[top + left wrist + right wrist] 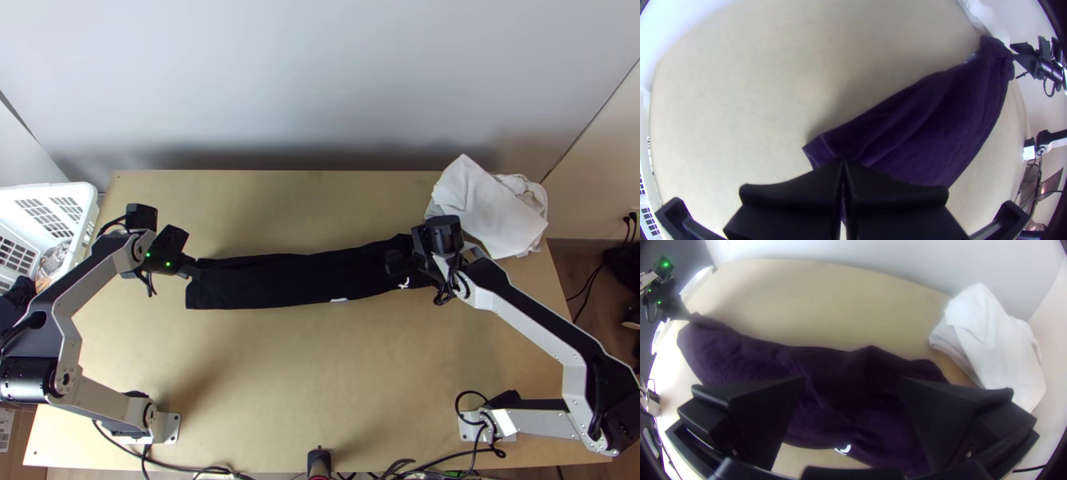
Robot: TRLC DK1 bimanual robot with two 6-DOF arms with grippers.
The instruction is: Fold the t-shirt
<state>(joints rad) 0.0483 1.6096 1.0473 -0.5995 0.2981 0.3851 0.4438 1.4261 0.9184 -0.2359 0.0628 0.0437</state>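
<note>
Black t-shirt (280,282)'s stretched in a long strip mid-table, one end pinched in the closed left gripper (192,272), the other basically straddled by the wide-open, empty right gripper (399,262), with white cloth (488,204) bunched farther back.

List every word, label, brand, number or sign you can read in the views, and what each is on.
No text can be read with certainty.
White mark on the black t-shirt, by the right tool: too small and partly bent to read.
Second white mark, at the shirt's near edge: too small.
Label at the far left edge: too small.
</note>
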